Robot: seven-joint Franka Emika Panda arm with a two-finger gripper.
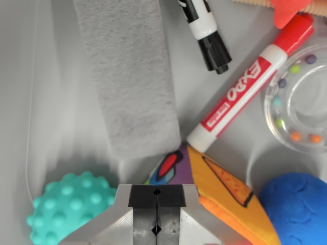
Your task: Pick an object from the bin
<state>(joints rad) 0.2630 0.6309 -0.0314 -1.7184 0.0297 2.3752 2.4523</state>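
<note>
Your gripper [157, 212] hangs with jaws pressed together on nothing, just below the grey felt eraser block [127, 76], so you've picked nothing yet.

Jaws pressed together over bin [56, 102]; grey sponge [127, 76], red marker [250, 84], possibly teal ball [69, 209]

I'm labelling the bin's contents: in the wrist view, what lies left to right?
Teal bumpy ball → grey felt eraser → black marker → red Expo marker → clear beaded ring.

Teal bumpy ball [69, 206], grey felt block [127, 76], red marker [250, 84].
</note>
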